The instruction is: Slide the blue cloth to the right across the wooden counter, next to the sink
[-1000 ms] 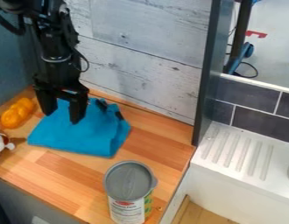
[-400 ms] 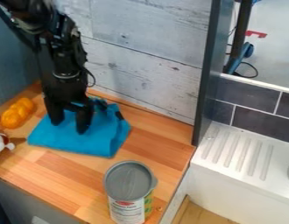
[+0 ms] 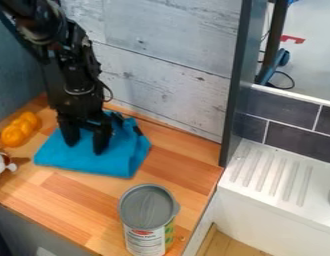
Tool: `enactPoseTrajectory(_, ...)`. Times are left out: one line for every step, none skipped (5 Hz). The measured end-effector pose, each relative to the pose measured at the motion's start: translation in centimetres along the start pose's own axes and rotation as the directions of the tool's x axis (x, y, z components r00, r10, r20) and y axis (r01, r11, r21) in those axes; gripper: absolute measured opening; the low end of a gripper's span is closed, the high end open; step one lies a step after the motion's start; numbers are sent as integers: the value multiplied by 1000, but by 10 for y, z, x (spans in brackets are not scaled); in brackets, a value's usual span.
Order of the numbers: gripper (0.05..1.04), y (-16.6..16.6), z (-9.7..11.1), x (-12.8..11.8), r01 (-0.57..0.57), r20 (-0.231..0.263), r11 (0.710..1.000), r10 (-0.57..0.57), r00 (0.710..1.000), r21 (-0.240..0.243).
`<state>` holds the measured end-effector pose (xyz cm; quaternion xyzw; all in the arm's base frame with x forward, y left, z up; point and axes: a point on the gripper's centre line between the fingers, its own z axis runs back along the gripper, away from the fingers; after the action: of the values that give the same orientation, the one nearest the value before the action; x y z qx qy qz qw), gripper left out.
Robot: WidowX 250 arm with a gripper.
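Note:
The black gripper hangs down over the blue cloth, its two fingertips spread apart on or just above the cloth's middle. The cloth lies roughly flat on the wooden counter, with its back part bunched up behind the gripper, where a dark piece shows at its edge. Whether any fabric is between the fingers I cannot tell.
A can with a grey lid stands near the counter's front right. Yellow-orange toy food and a white and brown toy lie at the left. Behind is a panelled wall; a white sink is to the right.
The gripper has come down and slightly right onto the cloth. Since the middle frame the cloth has shifted a little to the right. The can and toys have not moved.

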<state>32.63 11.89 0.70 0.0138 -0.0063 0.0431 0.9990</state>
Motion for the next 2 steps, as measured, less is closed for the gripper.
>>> enactPoseTrajectory(1001, -12, -1, 4, 45, -2, 999, -45, 999, -8)
enactPoseTrajectory(1001, -34, -1, 9, 104, -24, 994, -105, 994, -22)
